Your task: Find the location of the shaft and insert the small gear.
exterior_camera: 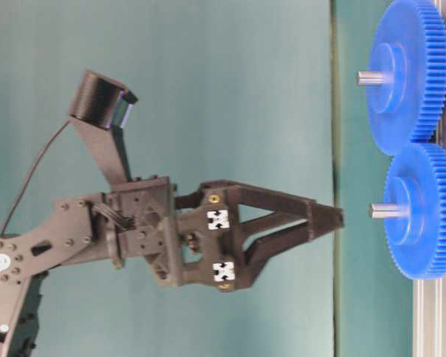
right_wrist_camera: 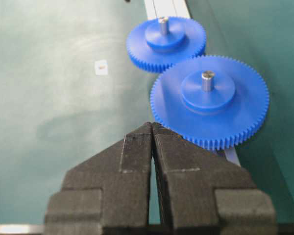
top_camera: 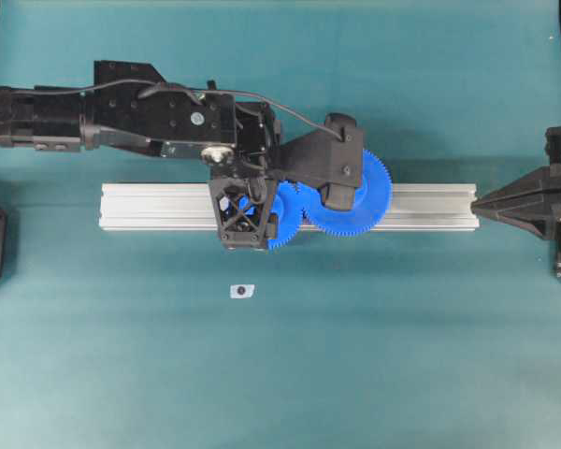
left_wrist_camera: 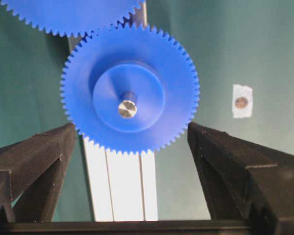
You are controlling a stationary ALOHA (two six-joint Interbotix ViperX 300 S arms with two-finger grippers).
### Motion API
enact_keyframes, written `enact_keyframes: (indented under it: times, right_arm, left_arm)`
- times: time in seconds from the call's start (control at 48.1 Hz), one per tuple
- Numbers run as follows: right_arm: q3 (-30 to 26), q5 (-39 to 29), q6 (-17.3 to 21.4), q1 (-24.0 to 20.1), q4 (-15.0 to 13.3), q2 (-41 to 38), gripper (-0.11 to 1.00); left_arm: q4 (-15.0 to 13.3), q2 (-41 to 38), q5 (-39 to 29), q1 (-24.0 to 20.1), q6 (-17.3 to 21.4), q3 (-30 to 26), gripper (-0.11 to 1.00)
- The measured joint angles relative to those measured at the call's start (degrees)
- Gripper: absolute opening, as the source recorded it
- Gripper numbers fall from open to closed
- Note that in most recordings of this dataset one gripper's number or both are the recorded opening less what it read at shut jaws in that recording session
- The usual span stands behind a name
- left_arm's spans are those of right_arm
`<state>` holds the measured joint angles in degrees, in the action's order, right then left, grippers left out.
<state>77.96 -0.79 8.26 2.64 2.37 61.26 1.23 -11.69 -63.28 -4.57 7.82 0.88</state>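
The small gear [left_wrist_camera: 130, 88] sits on the aluminium rail [left_wrist_camera: 120, 186], its teeth meshed with the larger blue gear [right_wrist_camera: 209, 100]. The shaft [left_wrist_camera: 128, 107], a grey pin, pokes up through its hub. My left gripper [left_wrist_camera: 132, 129] hangs straight above it, open, one finger on each side and nothing between them. At table level the left gripper [exterior_camera: 334, 217] stands a short gap off the pin tip [exterior_camera: 379, 210]. My right gripper [right_wrist_camera: 152, 125] is shut and empty, held still well above the rail's right end [top_camera: 477, 204] and pointing along it.
A small white tag with a dark dot [top_camera: 240, 291] lies on the green mat in front of the rail. The larger gear [top_camera: 355, 196] carries its own grey pin [right_wrist_camera: 207, 78]. The left arm [top_camera: 122, 117] reaches in from the left.
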Motion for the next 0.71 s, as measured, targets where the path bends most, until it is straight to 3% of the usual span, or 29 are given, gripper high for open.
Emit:
enact_keyframes:
  times: [0.706]
  right_arm:
    - [0.00, 0.00, 0.00, -0.09, 0.00, 0.00, 0.02]
  left_arm:
    - [0.00, 0.18, -2.64, -0.09, 0.09, -1.67, 0.90]
